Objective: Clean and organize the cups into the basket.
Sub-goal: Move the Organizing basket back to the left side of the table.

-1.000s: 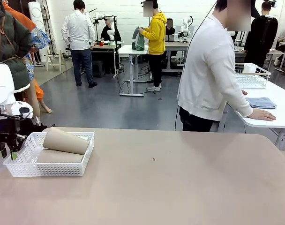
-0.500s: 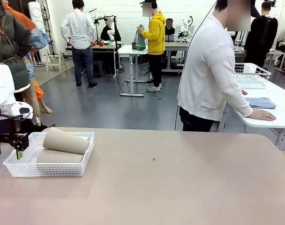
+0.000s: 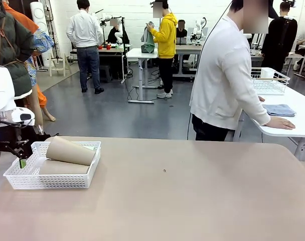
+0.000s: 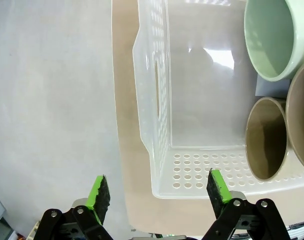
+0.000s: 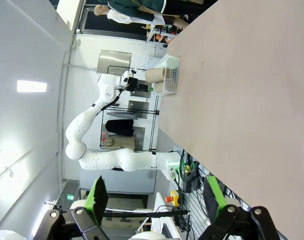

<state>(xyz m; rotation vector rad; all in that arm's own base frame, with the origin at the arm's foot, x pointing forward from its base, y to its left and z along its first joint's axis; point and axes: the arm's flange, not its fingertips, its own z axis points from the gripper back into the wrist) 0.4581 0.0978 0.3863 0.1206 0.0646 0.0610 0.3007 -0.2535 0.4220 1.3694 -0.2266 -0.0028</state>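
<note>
Cups point(image 3: 69, 150) in basket point(image 3: 22, 182). L gripper point(image 4: 157, 187) wide, empty, straddling rim; R gripper point(image 5: 154, 196) wide, empty. Best lift L straight up, no snagging basket.

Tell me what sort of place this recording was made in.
Most likely a robotics lab or data-collection workspace: a white robot arm is mounted beside a shared table, more work tables with people stand behind, and a white basket of cups sits ready for handling.

Bright, even indoor light throughout; shadows on the surface point(image 3: 192, 191) are soft and faint; a pale glare patch sits on the basket point(image 4: 159, 95) floor at 12 o'clock; wrist views bend at their edges; distant figures slightly soft.
</note>
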